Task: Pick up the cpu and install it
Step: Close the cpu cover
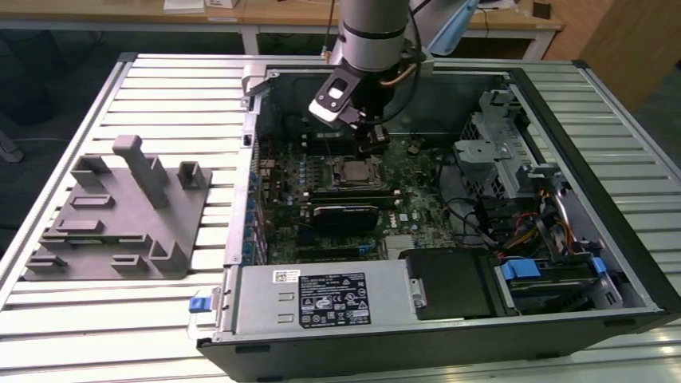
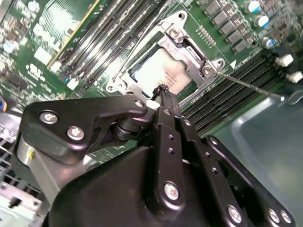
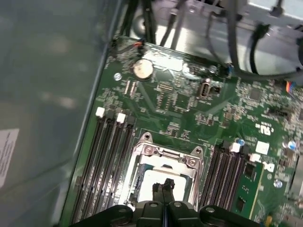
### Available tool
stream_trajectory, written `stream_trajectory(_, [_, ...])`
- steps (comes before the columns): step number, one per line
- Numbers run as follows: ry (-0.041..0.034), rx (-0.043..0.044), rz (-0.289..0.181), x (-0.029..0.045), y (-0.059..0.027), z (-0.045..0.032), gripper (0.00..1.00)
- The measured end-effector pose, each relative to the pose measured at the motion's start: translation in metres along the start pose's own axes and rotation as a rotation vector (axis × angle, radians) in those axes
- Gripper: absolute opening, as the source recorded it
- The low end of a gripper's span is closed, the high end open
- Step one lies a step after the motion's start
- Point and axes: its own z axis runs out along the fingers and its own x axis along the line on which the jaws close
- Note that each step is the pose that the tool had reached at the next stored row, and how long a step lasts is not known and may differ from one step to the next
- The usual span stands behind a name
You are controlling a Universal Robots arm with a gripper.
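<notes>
Two black fingers (image 3: 158,191) of the end effector (image 3: 164,185) sit nearest us in both wrist views, pressed together tip to tip and closed only on themselves. Just past those tips lies the cpu (image 2: 158,68), its pale silvery top seated flat in the metal-framed motherboard socket (image 2: 187,47); we cannot tell whether the tips touch it. Black memory slots (image 3: 106,156) run along both sides of the socket, and farther across the green motherboard (image 3: 189,104) we see a round coin cell battery (image 3: 143,69). In the exterior view the arm (image 1: 372,32) hangs down into the open computer case (image 1: 627,263), which lies on its side on a slatted metal worktop (image 1: 159,88), with a grey moulded fixture (image 1: 123,211) well apart toward the exterior view's left.
</notes>
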Motion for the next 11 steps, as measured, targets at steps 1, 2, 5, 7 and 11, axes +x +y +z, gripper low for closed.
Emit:
stream_trajectory(1, [0.0003,-0.0005,-0.018,0.0,0.0,0.0001,0.11])
stream_trajectory(2, [0.0008,-0.0012,-0.046,0.0,0.0,0.0002,0.11])
stream_trajectory(5, [0.0018,-0.0026,-0.101,0.0,0.0,0.0003,0.11])
stream_trajectory(7, [0.0024,-0.0035,-0.137,0.0,0.0,0.0004,0.11])
stream_trajectory(11, [0.0037,-0.0054,-0.209,0.0,0.0,0.0005,0.11])
